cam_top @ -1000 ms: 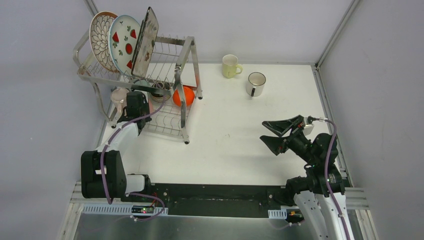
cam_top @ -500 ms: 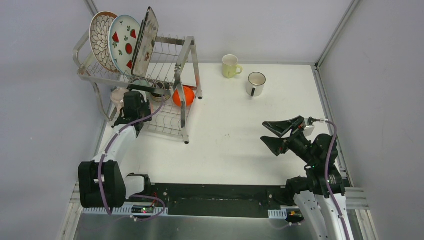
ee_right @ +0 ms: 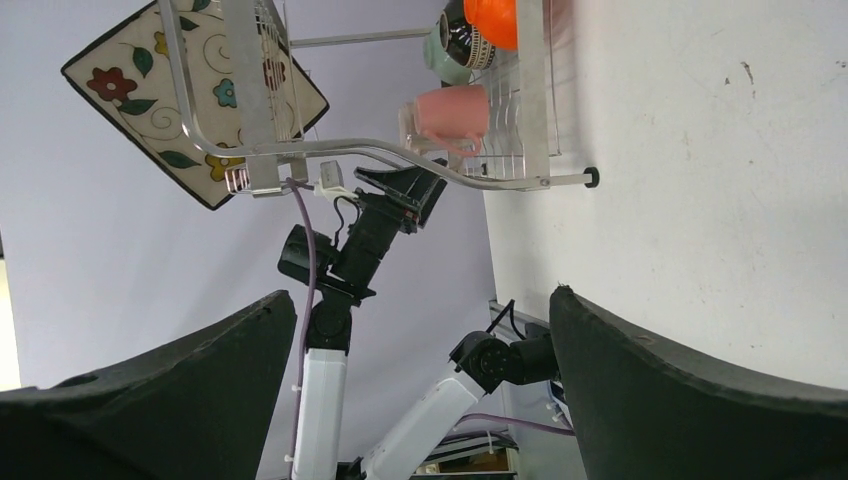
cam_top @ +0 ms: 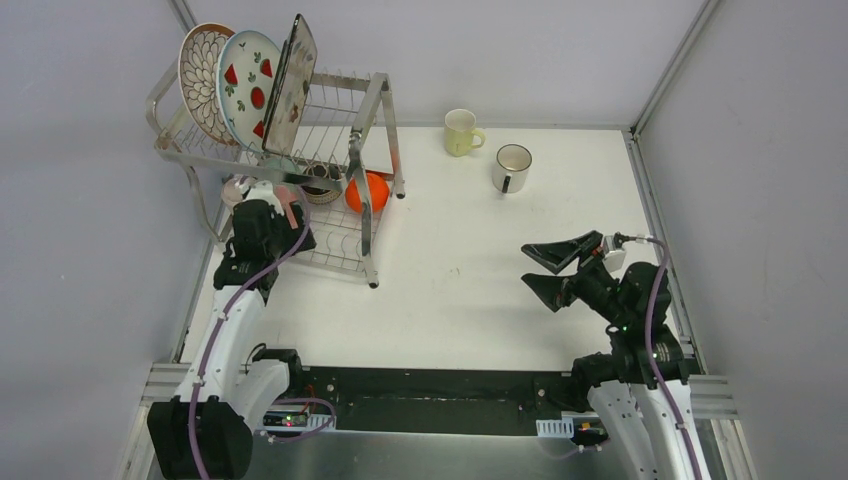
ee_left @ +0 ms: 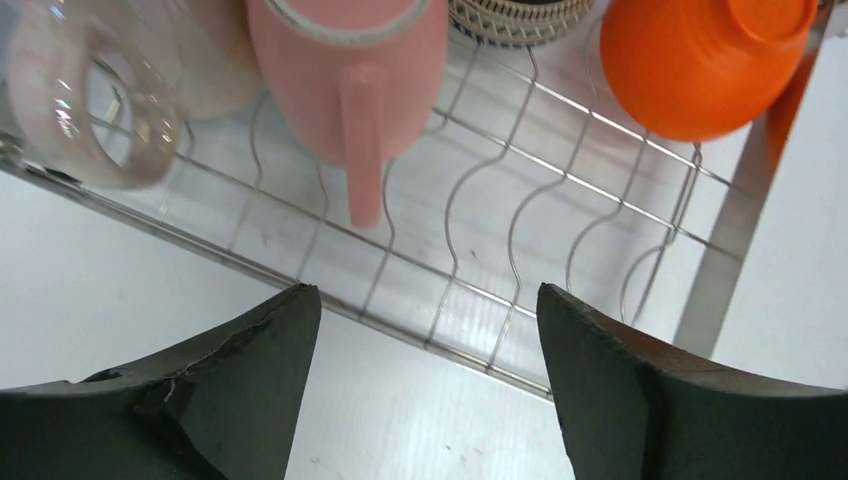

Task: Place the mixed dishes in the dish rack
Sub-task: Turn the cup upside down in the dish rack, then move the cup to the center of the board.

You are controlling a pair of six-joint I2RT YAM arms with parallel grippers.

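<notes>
The silver dish rack (cam_top: 372, 110) holds the petal-pattern plate (cam_top: 200, 75), red-fruit plate (cam_top: 250, 85) and flowered square plate (cam_top: 291, 85) upright on its top tier. On the lower tier lie the orange bowl (ee_left: 700, 60), a patterned brown bowl (ee_left: 520, 15), the pink mug (ee_left: 350, 70) upside down and a pale mug (ee_left: 90, 90). My left gripper (ee_left: 428, 300) is open and empty, just outside the lower tier's front wire, apart from the pink mug. A yellow mug (cam_top: 462, 132) and a white mug (cam_top: 511, 168) stand on the table. My right gripper (cam_top: 545, 268) hovers open and empty.
The rack's lower wire shelf (ee_left: 520, 240) has bare room in front of the orange bowl. A rack leg (cam_top: 371, 280) stands near the table's middle left. Grey walls close in the white table (cam_top: 470, 290) on three sides.
My left gripper opened, let go of the pink mug on the lower tier, and drew back toward the near edge. The right arm barely moved.
</notes>
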